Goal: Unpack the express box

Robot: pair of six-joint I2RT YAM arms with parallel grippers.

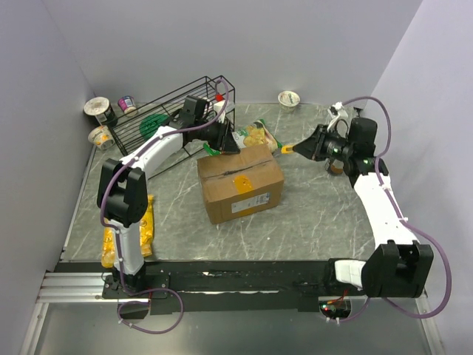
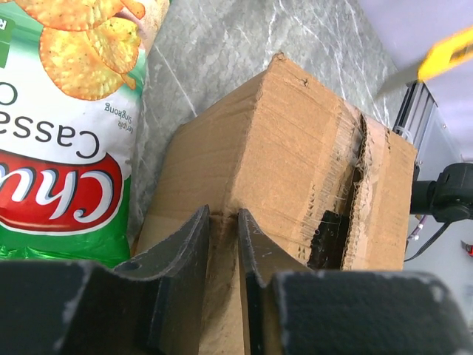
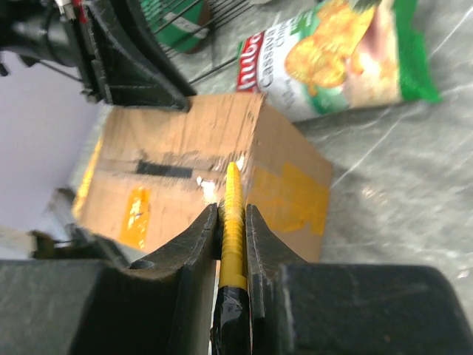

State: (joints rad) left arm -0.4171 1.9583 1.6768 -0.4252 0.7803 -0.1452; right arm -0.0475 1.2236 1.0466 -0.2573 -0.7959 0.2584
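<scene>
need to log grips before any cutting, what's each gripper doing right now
left gripper: fingers narrowly apart at the express box edge; grip cannot be told
right gripper: closed on the yellow knife

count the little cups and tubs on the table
4. Three cluster in the far left corner beside the wire rack: a white-lidded cup, a purple cup, a pale tub. A fourth tub sits back right. The right arm may hide another.
</scene>
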